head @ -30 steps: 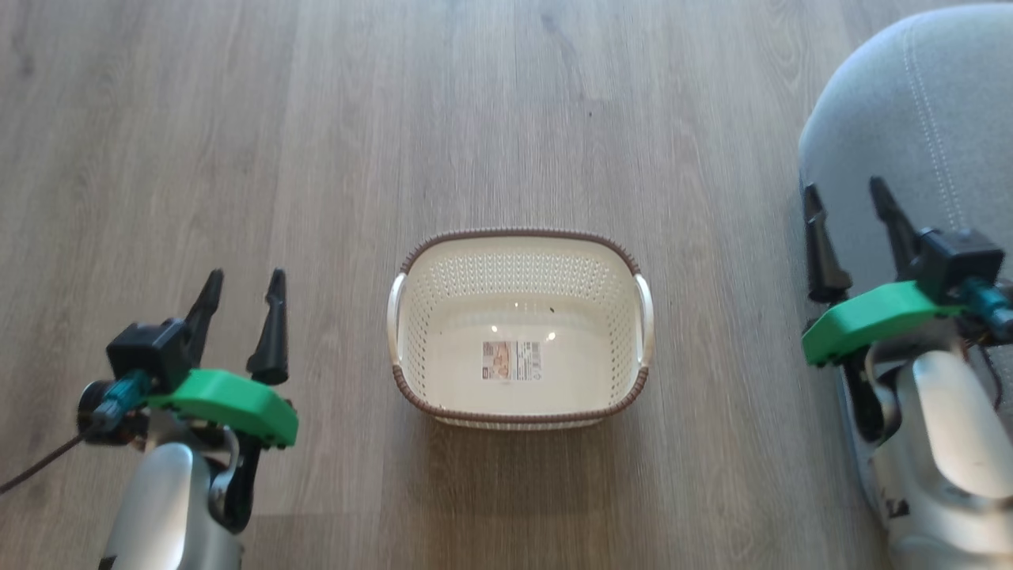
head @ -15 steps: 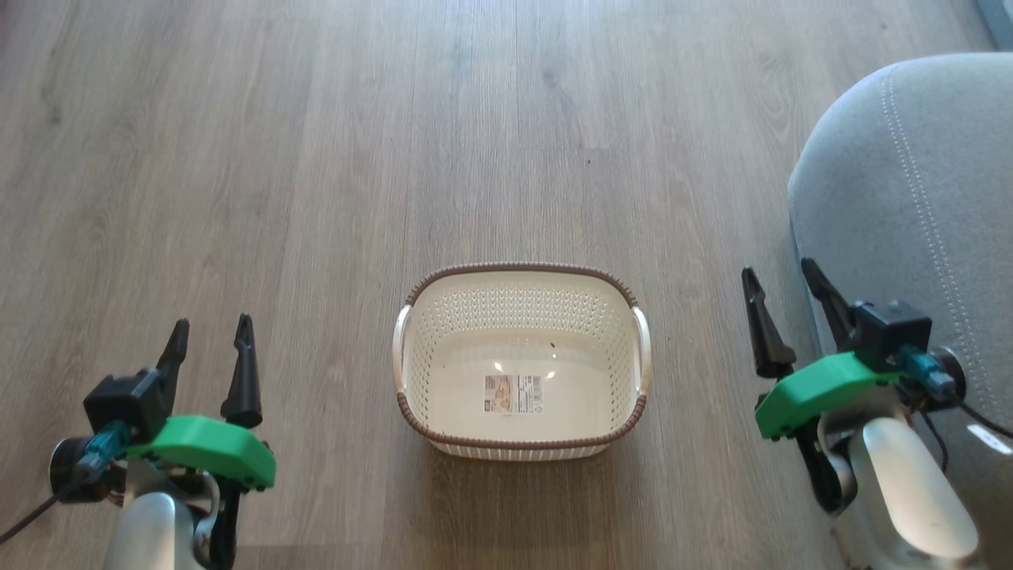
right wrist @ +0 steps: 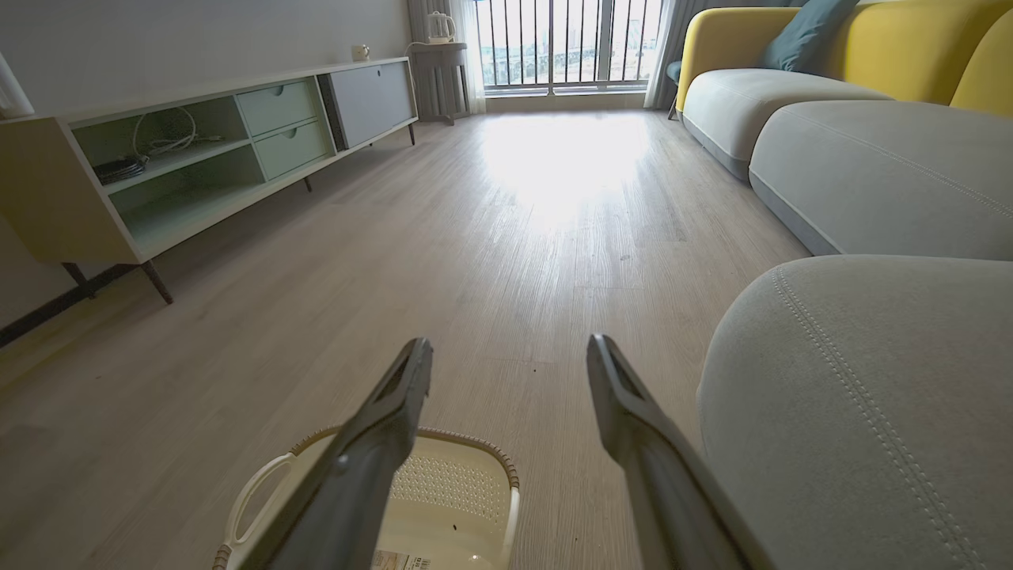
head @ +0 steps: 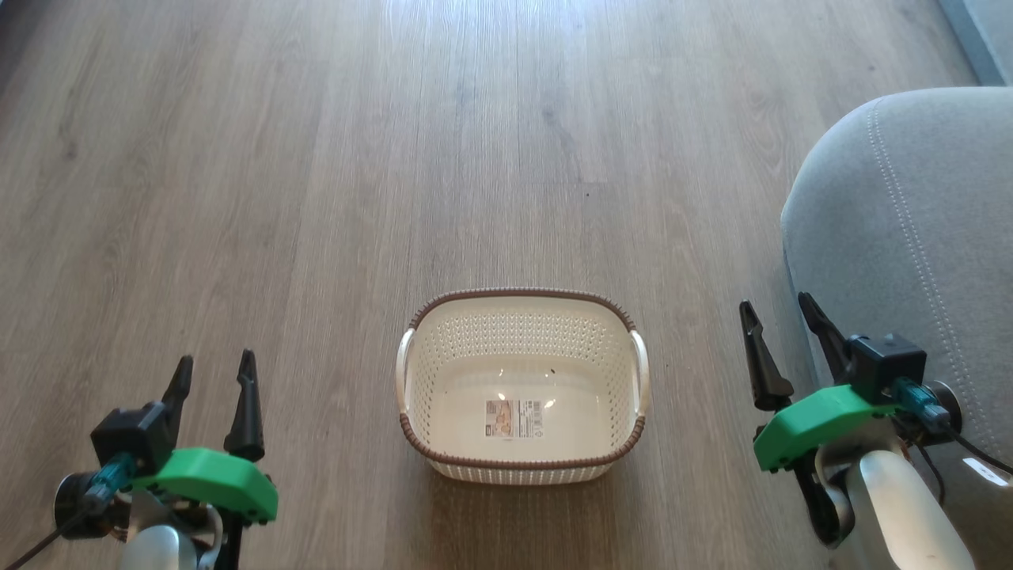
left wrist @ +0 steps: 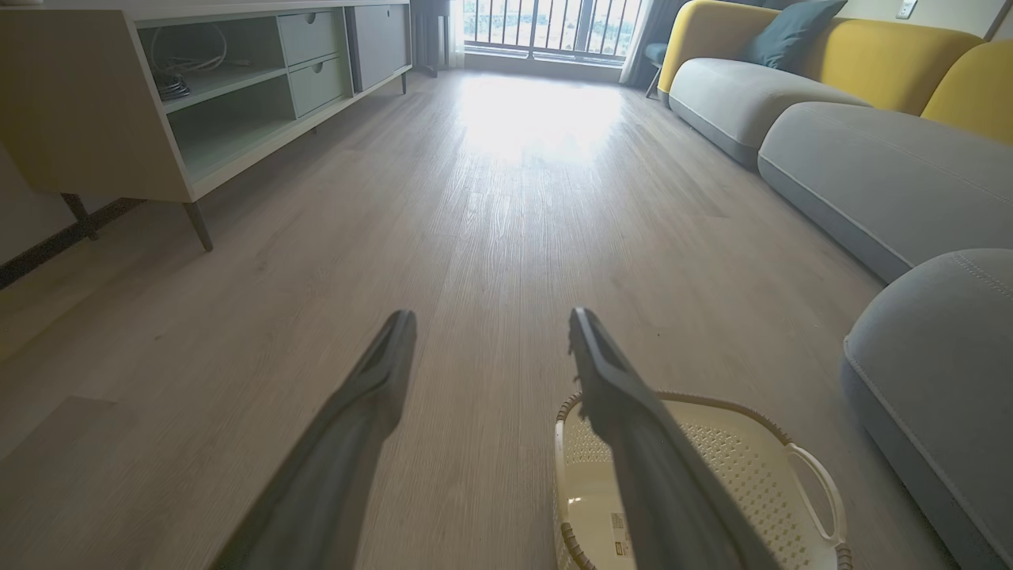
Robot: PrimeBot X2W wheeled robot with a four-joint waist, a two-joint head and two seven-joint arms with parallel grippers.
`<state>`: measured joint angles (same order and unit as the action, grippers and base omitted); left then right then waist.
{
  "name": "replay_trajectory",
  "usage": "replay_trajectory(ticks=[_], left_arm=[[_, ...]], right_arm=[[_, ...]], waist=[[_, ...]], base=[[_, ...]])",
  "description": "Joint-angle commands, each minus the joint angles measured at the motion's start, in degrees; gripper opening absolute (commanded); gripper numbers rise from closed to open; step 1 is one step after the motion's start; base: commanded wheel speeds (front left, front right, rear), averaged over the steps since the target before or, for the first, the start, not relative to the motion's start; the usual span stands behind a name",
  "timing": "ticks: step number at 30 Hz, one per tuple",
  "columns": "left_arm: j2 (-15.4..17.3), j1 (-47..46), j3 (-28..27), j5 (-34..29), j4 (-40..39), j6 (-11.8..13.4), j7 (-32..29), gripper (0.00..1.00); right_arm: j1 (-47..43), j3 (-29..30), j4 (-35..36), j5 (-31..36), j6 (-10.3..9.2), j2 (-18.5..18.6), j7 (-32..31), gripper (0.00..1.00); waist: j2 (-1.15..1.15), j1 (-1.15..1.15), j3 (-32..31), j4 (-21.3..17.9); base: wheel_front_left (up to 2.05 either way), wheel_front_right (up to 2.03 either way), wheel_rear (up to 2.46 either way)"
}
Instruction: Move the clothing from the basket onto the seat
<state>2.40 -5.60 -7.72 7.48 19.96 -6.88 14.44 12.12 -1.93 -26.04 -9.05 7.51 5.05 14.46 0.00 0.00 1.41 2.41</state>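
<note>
The cream basket (head: 522,332) stands on the wood floor between my arms, its floor bare apart from a label sticker. The clothing is out of view. The grey seat (head: 910,222) rises at the right, its double stitching running along the rounded corner. My left gripper (head: 217,358) is open over the floor, left of the basket. My right gripper (head: 775,301) is open too, between the basket and the seat's edge. In the left wrist view my left gripper (left wrist: 491,313) points past the basket (left wrist: 736,451). In the right wrist view my right gripper (right wrist: 509,340) is right of the basket (right wrist: 451,483), beside the seat (right wrist: 870,380).
A low cabinet on thin legs (right wrist: 198,166) lines the left wall. More grey sofa cushions with yellow backs (right wrist: 870,158) run along the right towards a balcony door (right wrist: 562,39). Wood floor (head: 396,158) stretches ahead of the basket.
The head camera has tilted, so the whole picture sits lower. My right gripper has drawn back from over the seat to the floor beside it; my left gripper has pulled back slightly. Both stay open.
</note>
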Motion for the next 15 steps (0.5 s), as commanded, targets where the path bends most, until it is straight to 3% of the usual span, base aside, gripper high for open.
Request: replay_trajectory(ticks=[1, 15], left_arm=[[0.50, -1.01, -1.84, -0.36, -1.84, 0.00, 0.56, 1.00], [0.48, -0.47, -1.30, 1.59, -2.21, 0.13, 0.56, 1.00]], right_arm=[[0.76, -0.89, 2.16, 0.62, -0.02, -0.41, 0.53, 1.00], [0.56, -0.43, 2.77, 1.03, -0.02, -0.85, 0.53, 1.00]], waist=[[0.00, 0.00, -0.29, -0.07], [0.00, 0.00, -0.09, -0.18]], base=[[0.00, 0.00, 0.00], [0.00, 0.00, 0.00]])
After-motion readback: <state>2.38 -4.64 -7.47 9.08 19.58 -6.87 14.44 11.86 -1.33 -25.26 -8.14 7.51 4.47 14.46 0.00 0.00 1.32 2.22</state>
